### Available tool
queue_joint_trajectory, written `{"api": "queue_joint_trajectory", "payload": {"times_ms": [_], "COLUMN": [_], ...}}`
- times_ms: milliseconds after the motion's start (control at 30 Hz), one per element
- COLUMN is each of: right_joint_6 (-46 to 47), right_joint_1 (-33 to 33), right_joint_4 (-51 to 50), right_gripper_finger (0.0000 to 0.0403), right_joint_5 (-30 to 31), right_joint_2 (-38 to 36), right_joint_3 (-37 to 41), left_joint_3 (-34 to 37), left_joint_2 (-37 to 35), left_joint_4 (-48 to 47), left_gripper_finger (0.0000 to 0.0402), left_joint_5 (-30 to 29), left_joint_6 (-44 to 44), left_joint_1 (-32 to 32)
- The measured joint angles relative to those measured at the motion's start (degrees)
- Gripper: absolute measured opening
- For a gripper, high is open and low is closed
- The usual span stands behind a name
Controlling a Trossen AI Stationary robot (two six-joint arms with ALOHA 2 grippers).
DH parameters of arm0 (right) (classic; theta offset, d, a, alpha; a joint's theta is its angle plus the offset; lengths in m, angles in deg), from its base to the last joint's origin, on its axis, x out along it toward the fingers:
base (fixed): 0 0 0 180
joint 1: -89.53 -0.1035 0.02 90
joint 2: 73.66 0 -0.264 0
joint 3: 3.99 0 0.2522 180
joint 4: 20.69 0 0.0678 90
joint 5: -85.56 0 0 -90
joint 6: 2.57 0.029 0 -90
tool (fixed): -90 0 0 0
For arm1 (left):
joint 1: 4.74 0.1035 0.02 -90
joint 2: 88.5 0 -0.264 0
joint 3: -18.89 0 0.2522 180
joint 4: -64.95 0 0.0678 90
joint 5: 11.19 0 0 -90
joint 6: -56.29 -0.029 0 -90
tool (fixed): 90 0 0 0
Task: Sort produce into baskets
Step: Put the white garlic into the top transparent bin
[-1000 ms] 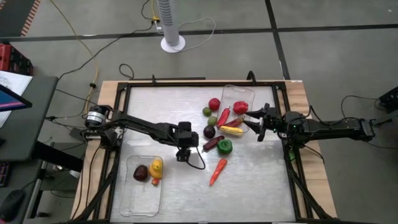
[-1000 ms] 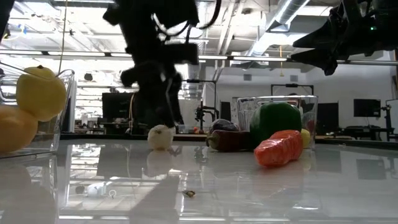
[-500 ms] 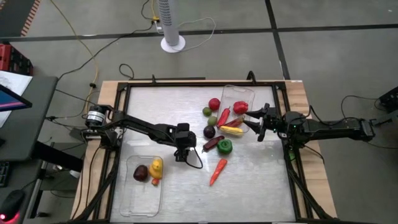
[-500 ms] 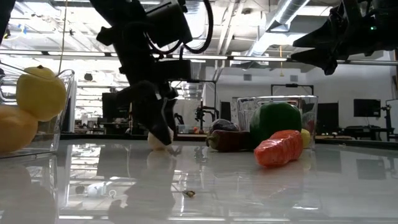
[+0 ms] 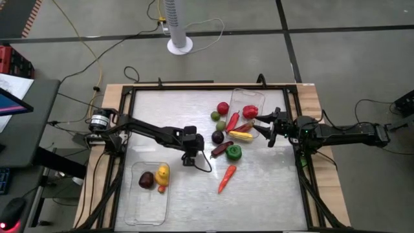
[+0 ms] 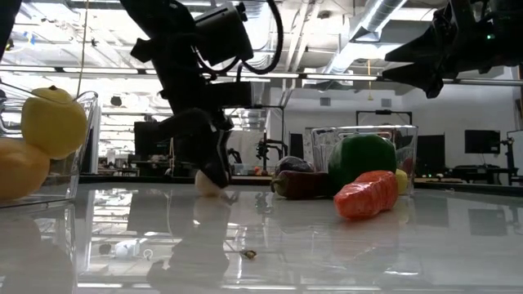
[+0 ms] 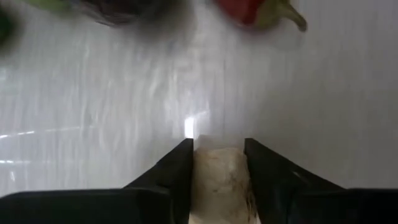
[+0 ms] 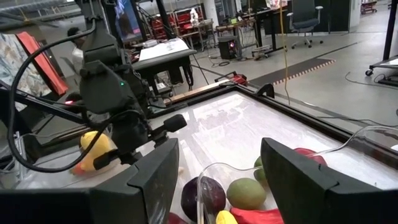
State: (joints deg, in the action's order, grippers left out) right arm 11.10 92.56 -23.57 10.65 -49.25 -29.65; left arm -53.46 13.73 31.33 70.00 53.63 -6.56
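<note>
A small pale, cream-coloured produce piece [image 7: 217, 180] lies on the table near its middle, also seen in the low view [image 6: 207, 186]. My left gripper [image 5: 189, 158] stands over it, shut on it; from above the gripper hides it. A clear basket [image 5: 150, 206] at the near left holds a dark purple piece [image 5: 146, 179] and a yellow-orange piece [image 5: 162, 175]. A second clear basket [image 5: 248, 98] at the far right holds a red piece [image 5: 250, 111] and a yellow piece. My right gripper [image 5: 266, 133] hovers open beside it, above the table. My left gripper pinches the pale piece between its two fingers, one finger [image 7: 177, 177] on each of its opposite sides [image 7: 202, 177]. The fingers come from above, pointing down. The piece rests on the table.
Loose produce lies between the grippers: a red tomato [image 5: 222, 107], a red pepper [image 5: 233, 121], a purple piece [image 5: 217, 137], a green pepper [image 5: 233, 153] and an orange carrot [image 5: 226, 178]. A black frame [image 5: 194, 85] rims the table.
My left gripper has gone down onto the pale piece and its fingers have shut on it. The piece has stayed on the table.
</note>
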Motion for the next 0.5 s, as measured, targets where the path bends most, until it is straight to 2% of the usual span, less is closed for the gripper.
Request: {"api": "queue_joint_trajectory", "payload": {"times_ms": [233, 400, 500], "right_joint_6": [0.1, 0.0, 0.0], "right_joint_1": [0.0, 0.0, 0.0], "right_joint_4": [0.2, 0.8, 0.9], "right_gripper_finger": [0.0256, 0.0256, 0.0256], "right_joint_5": [0.0, 0.0, 0.0], "right_joint_2": [0.0, 0.0, 0.0], "right_joint_3": [0.0, 0.0, 0.0], "left_joint_3": [-5.4, -12.0, -12.9], "left_joint_2": [-1.0, -1.4, -1.4], "left_joint_4": [0.8, 3.5, 11.9], "left_gripper_finger": [0.0112, 0.0111, 0.0111], "left_joint_5": [0.8, -5.6, -7.3], "left_joint_6": [-2.2, -6.8, -9.0], "left_joint_1": [0.3, 0.8, 1.6]}}
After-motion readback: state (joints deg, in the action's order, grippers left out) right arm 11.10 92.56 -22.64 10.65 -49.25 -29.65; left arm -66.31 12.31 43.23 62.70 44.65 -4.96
